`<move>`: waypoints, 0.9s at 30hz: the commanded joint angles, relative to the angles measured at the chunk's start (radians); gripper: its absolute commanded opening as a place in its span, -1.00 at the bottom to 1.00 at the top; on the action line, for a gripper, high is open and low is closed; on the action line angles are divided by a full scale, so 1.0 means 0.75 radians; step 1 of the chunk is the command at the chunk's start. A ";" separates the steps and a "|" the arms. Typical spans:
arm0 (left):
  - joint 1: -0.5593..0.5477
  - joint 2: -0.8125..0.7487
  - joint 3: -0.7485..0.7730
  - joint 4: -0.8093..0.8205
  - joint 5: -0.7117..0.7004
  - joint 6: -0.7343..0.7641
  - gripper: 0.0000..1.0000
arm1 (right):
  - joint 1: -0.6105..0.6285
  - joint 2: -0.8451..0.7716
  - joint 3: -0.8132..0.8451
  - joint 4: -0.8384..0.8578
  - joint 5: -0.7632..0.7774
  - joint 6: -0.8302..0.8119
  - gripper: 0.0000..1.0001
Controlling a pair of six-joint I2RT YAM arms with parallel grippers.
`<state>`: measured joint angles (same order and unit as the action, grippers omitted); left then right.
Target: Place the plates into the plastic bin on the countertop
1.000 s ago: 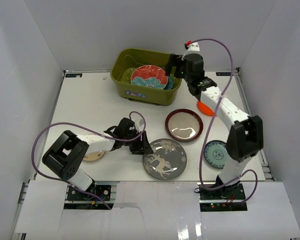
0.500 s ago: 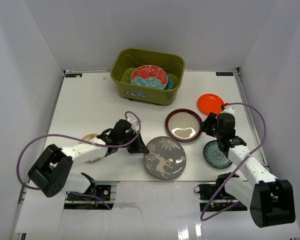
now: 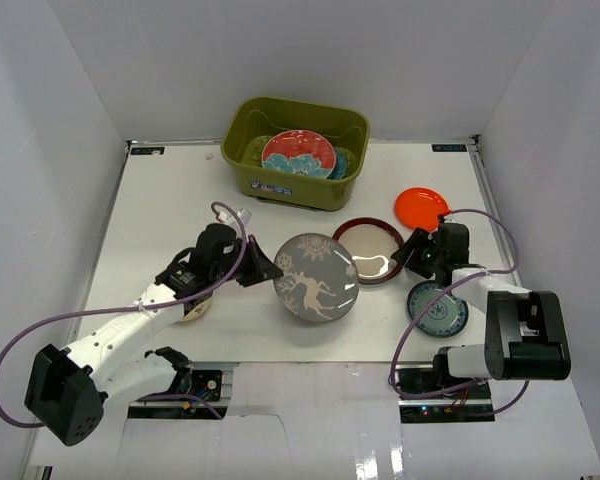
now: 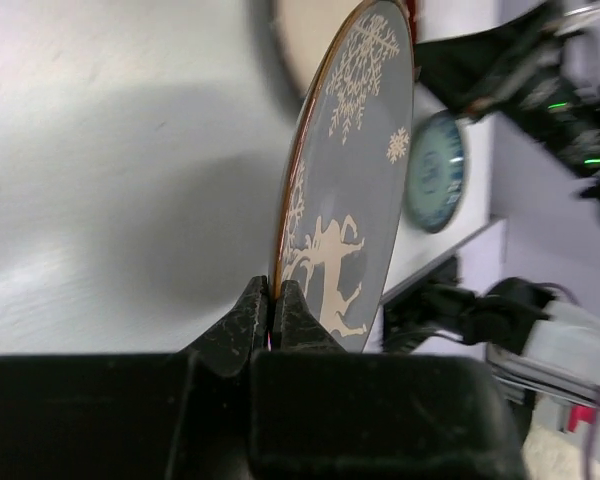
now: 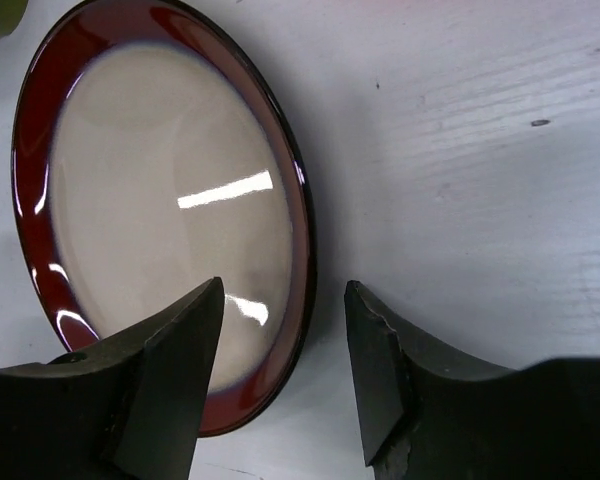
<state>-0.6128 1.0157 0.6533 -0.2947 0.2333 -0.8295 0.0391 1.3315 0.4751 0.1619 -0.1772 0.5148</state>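
Glossy deer plate pinched by left fingers; right fingers splayed astride red-rimmed plate.

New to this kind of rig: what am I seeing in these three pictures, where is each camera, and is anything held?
Two white robot arms are bolted at the near edge of a white tabletop. The wide picture looks down from above and behind them; the other two come from a camera on each wrist, showing that arm's black fingers. The left gripper pinches the rim of a round grey plate with a white deer, lifted clear of the table and tilted. The right gripper is open, fingers either side of the rim of a flat-lying dark-red-rimmed plate. Also on the table: an orange plate, a small blue-green patterned plate and a partly hidden cream plate. The olive-green plastic bin holds a red plate with a teal flower.
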 commanded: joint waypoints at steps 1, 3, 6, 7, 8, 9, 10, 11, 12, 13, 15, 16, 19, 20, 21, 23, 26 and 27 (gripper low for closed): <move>0.040 -0.041 0.292 0.237 0.182 -0.088 -1.00 | -0.005 0.039 0.035 0.150 -0.068 0.046 0.15; 0.107 0.038 0.463 0.231 0.259 -0.076 -1.00 | -0.005 0.073 0.009 0.187 -0.060 0.078 0.07; 0.264 0.208 0.636 0.227 0.380 -0.064 -1.00 | -0.005 0.102 -0.030 0.238 -0.064 0.117 -0.16; 0.297 0.259 0.758 0.227 0.399 -0.066 -1.00 | -0.005 0.104 -0.038 0.250 -0.068 0.128 -0.23; 0.342 0.310 0.822 0.221 0.401 -0.062 -1.00 | -0.005 0.106 -0.055 0.261 -0.068 0.134 -0.38; 0.351 0.418 0.889 0.207 0.348 -0.027 -1.00 | -0.005 0.102 -0.063 0.277 -0.064 0.154 -0.47; 0.363 0.472 0.955 0.195 0.333 -0.017 -1.00 | -0.005 0.098 -0.071 0.285 -0.066 0.160 -0.55; 0.383 0.525 1.067 0.205 0.321 -0.009 -1.00 | -0.005 0.090 -0.081 0.293 -0.075 0.166 -0.70; 0.390 0.633 1.123 0.207 0.295 0.020 -1.00 | -0.005 0.082 -0.087 0.310 -0.087 0.173 -0.76; 0.394 0.688 1.182 0.193 0.230 0.026 -1.00 | -0.005 0.076 -0.098 0.322 -0.095 0.195 -0.81; 0.416 0.803 1.348 0.188 0.198 0.038 -1.00 | -0.005 0.045 -0.134 0.353 -0.126 0.215 -0.84; 0.420 0.911 1.403 0.172 0.162 0.057 -1.00 | -0.003 0.033 -0.151 0.389 -0.156 0.226 -0.84; 0.445 1.081 1.622 0.125 0.092 0.079 -1.00 | 0.003 -0.035 -0.198 0.404 -0.191 0.242 -0.84; 0.455 1.195 1.685 0.111 0.088 0.089 -1.00 | 0.005 -0.059 -0.206 0.388 -0.195 0.236 -0.84; 0.459 1.251 1.807 0.101 0.086 0.098 -1.00 | 0.007 -0.106 -0.214 0.381 -0.205 0.236 -0.84; 0.467 1.396 1.908 0.086 0.063 0.132 -1.00 | 0.007 -0.188 -0.233 0.361 -0.212 0.240 -0.84; 0.478 1.553 2.068 0.088 0.055 0.173 -1.00 | 0.015 -0.294 -0.237 0.326 -0.234 0.244 -0.84; 0.482 1.589 2.127 0.082 0.063 0.177 -1.00 | 0.021 -0.323 -0.229 0.300 -0.236 0.242 -0.85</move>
<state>-0.2626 2.2303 2.1086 -0.3061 0.2653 -0.7082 0.0463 1.1725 0.2783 0.3283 -0.2794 0.6762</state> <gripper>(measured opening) 0.041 0.100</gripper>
